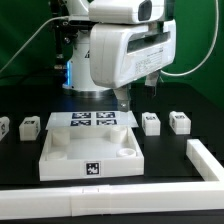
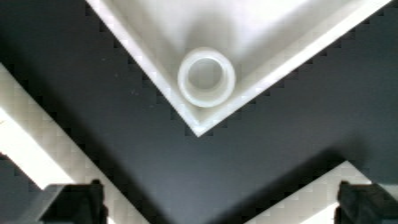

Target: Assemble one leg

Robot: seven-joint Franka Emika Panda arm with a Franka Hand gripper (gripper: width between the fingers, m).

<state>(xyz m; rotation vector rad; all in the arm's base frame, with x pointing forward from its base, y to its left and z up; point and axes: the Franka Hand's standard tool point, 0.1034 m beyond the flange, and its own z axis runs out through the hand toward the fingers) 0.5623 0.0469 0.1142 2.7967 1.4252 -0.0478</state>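
Several small white legs with black-and-white tags stand on the black table: two at the exterior view's left [image 1: 30, 126] [image 1: 3, 127] and two at its right [image 1: 151, 122] [image 1: 180, 122]. The large white square tray [image 1: 60, 158] lies at the front centre. My gripper [image 1: 122, 100] hangs by the tray's near right corner, apart from every leg. In the wrist view the tray's corner [image 2: 267, 50] with a round hole [image 2: 206, 78] lies below my gripper [image 2: 217, 207]. The jaws stand wide apart with nothing between the fingers [image 2: 71, 205]. No leg shows in the wrist view.
The marker board [image 1: 92, 120] lies flat behind the tray. A long white L-shaped wall [image 1: 110, 200] runs along the front edge and up the exterior view's right side [image 1: 205, 160]. The arm's bulky white body [image 1: 125, 50] stands over the middle of the scene.
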